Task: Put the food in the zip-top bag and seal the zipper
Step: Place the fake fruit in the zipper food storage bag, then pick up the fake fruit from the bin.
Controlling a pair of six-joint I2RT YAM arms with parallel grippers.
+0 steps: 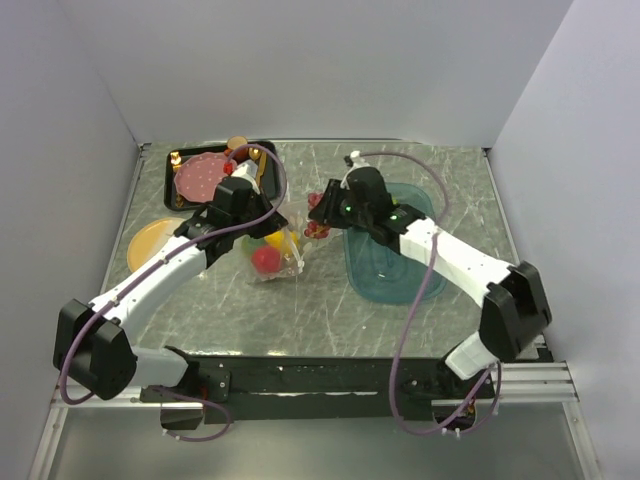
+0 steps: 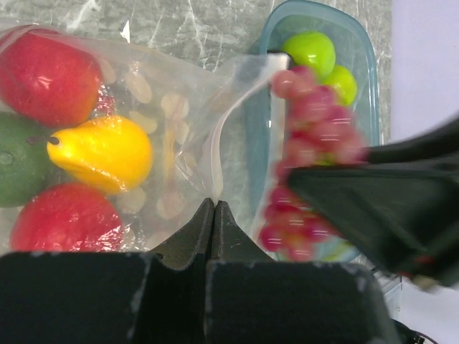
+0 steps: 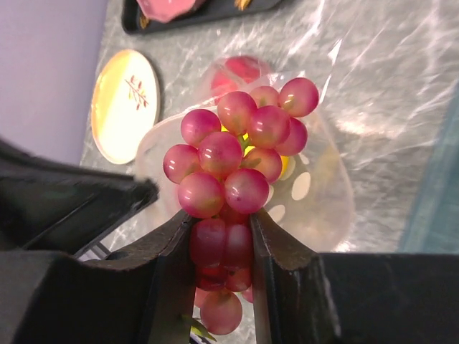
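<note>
The clear zip-top bag (image 1: 278,262) lies at the table's middle and holds two red fruits (image 2: 46,75), a green one (image 2: 16,158) and a yellow one (image 2: 104,154). My left gripper (image 2: 214,205) is shut on the bag's edge by the white zipper strip (image 2: 215,161) and holds the mouth up; it also shows in the top view (image 1: 272,224). My right gripper (image 3: 221,229) is shut on the dark red grape bunch (image 3: 233,154) and holds it just over the bag's open mouth (image 3: 315,190); it shows in the top view (image 1: 318,214) too. Two green balls (image 2: 310,51) sit in the teal tray.
The translucent teal oval tray (image 1: 385,275) lies right of the bag, under my right arm. A black tray (image 1: 266,178) at the back left holds a pink dotted plate (image 1: 203,177) and an orange cup (image 1: 237,143). A yellow plate (image 1: 150,240) lies at the left.
</note>
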